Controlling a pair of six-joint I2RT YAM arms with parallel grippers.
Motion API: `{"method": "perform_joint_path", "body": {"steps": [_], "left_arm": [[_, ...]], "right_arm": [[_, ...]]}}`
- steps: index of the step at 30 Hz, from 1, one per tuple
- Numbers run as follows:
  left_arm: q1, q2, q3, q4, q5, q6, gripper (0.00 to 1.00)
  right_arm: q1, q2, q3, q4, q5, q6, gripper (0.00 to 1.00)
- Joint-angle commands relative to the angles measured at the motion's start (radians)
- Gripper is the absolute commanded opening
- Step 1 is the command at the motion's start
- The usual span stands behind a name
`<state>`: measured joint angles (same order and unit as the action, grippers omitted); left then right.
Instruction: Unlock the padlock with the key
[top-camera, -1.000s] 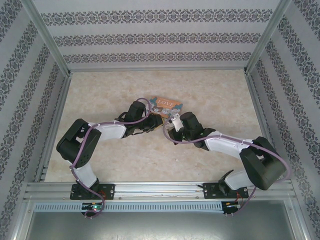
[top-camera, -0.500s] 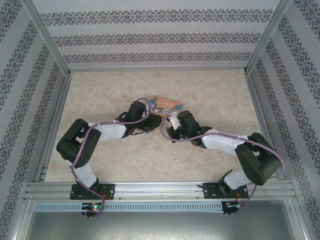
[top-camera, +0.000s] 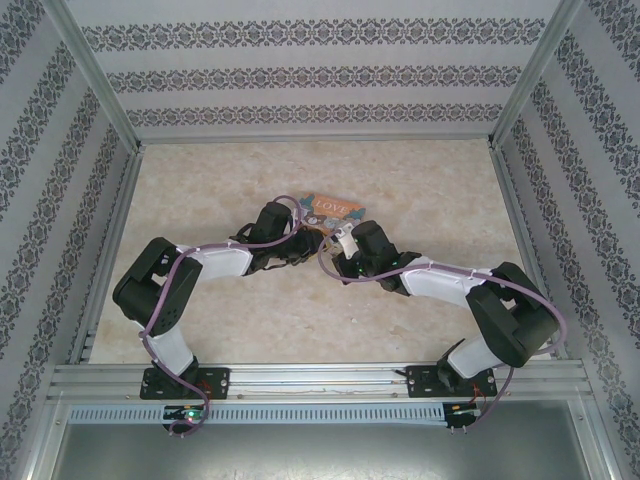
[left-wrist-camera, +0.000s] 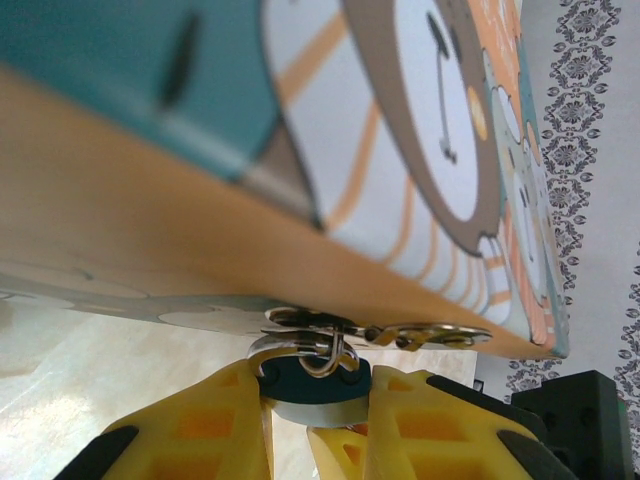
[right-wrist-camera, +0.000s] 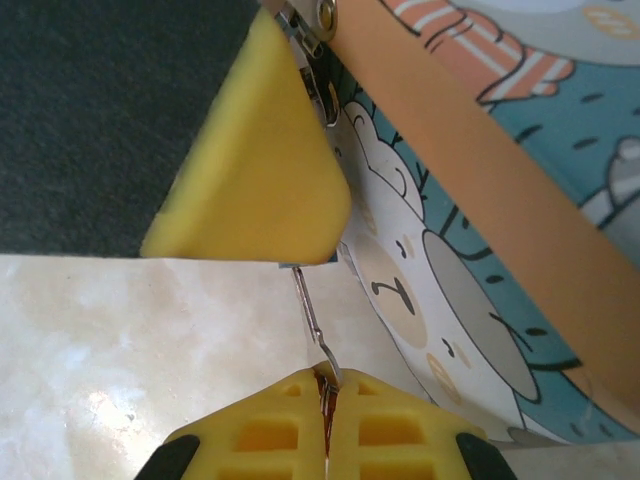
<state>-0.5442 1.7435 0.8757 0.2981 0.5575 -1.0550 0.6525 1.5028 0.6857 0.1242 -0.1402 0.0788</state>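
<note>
My right gripper (right-wrist-camera: 328, 398) has slid closer to the box (left-wrist-camera: 420, 160); its jaws pinch the key (right-wrist-camera: 311, 312); my left gripper (left-wrist-camera: 318, 405) clamps the padlock (left-wrist-camera: 300, 384), hanging at the box's hasp (left-wrist-camera: 405, 335).

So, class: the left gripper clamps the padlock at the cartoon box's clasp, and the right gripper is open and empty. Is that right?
Not quite. The right gripper is shut on the thin key, as the right wrist view shows. The left gripper does clamp the padlock at the cartoon box's clasp.
</note>
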Motion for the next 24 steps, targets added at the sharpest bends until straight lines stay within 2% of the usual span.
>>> {"method": "perform_joint_path", "body": {"steps": [1, 24], "left_arm": [[-0.013, -0.039, 0.027, 0.015, 0.027, 0.012, 0.22], [-0.013, -0.039, 0.027, 0.018, 0.033, 0.007, 0.22]], "right_arm": [[0.010, 0.004, 0.022, 0.032, 0.022, 0.000, 0.00], [0.007, 0.011, 0.019, 0.105, 0.019, 0.040, 0.00]]}}
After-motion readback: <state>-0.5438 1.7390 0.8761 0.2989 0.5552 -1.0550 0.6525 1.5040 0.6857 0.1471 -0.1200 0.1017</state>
